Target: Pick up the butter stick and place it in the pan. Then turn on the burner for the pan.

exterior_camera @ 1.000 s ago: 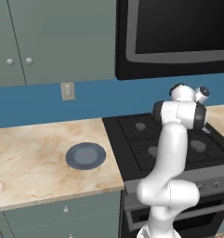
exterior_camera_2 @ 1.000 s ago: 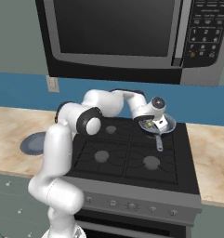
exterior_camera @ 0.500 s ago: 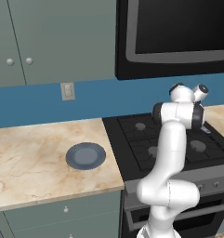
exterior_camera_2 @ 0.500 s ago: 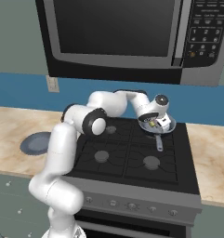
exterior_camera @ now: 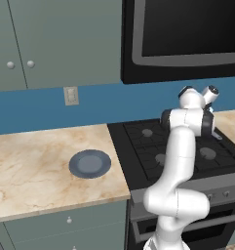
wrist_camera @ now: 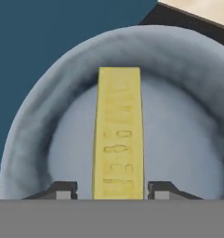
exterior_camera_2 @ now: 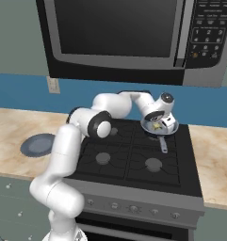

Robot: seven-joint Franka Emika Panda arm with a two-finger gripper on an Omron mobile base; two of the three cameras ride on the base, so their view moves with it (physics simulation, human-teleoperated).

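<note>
Butter stick [wrist_camera: 118, 135] lies inside the pan [wrist_camera: 178, 139], flat on its grey-blue floor, long axis running away from the hand camera toward the far wall. Working down by size, we note first the black microwave [exterior_camera_2: 119, 40] hanging above everything. Below it, the black stove [exterior_camera_2: 138, 157] with grates, flanked by marbled tabletop [exterior_camera: 36, 166]. Our white arm [exterior_camera_2: 82, 141] reaches across the stove to the back right burner, where the pan sits, handle [exterior_camera_2: 162, 144] pointing toward the front. A dark blue-grey plate [exterior_camera: 90, 163] rests on the tabletop left of the stove, well apart. Our fingers [wrist_camera: 64, 189] stand slightly apart, one on each side of the bar's near end, narrow gaps showing, not clamped.
</note>
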